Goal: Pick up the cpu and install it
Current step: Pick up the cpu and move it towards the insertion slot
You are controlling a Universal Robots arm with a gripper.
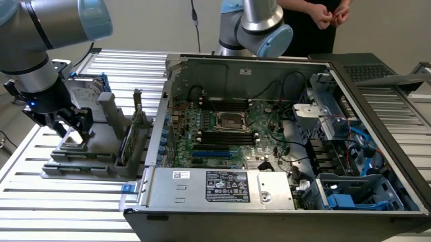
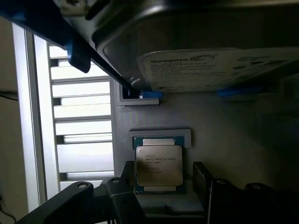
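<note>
The cpu is lying flat in a shallow recess of the grey holder, its silver face turned up and a green edge showing around it. The tool is hanging directly over that recess with its jaws standing wide apart. One dark finger is sitting on each side of the cpu, and neither is clamping it. The finger on one side is standing clear of the chip. The other is just beside the chip's edge, and I cannot tell whether it is touching.

A hard drive with a white label is standing upright in the holder behind the cpu, and a blue bracket is running along its edge.

In the exterior view the tool is reaching down onto the holder, which is resting on a slatted metal counter. The hard drive is rising from the holder just behind the tool.

An open computer case is lying right beside the holder, on the side away from the arm. Well inside it, a square metal-framed socket is sitting on the green board.

Far beyond the holder, past the case, a second arm is standing. Next to it a person is holding both hands together.
</note>
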